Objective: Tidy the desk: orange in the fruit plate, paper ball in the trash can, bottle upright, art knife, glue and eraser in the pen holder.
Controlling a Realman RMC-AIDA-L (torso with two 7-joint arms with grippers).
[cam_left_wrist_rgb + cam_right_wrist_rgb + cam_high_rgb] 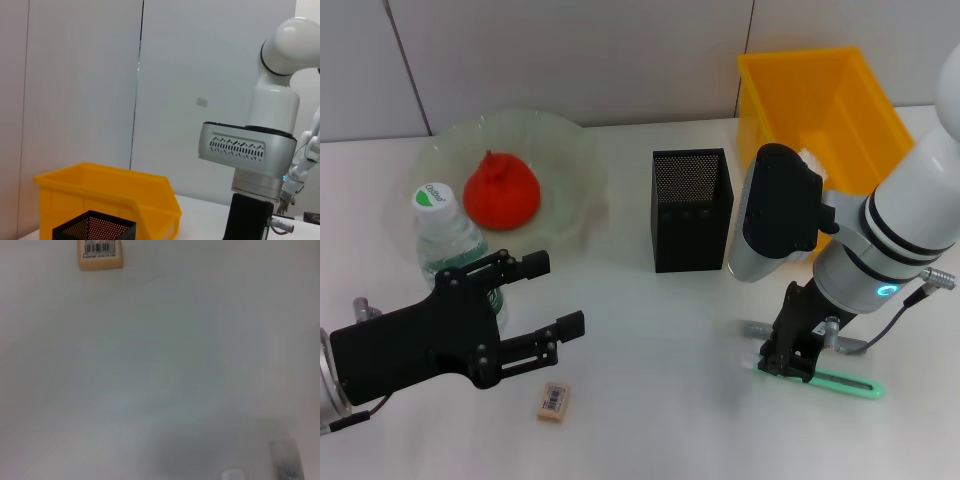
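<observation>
Head view, lower right: right gripper (788, 358) covers one end of the green art knife (840, 383), jaw state unclear. Bottle (455, 245) at left partly behind left gripper (550, 300). Yellow bin (820, 110) partly hidden by right arm.

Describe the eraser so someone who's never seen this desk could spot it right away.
Start at the clear fruit plate holding the orange, with the upright bottle just in front of it. Come nearer the robot, past the open left gripper, to bare table. The eraser lies flat there alone: a small tan block with a barcode label, unlike the long green knife under the right gripper.
</observation>
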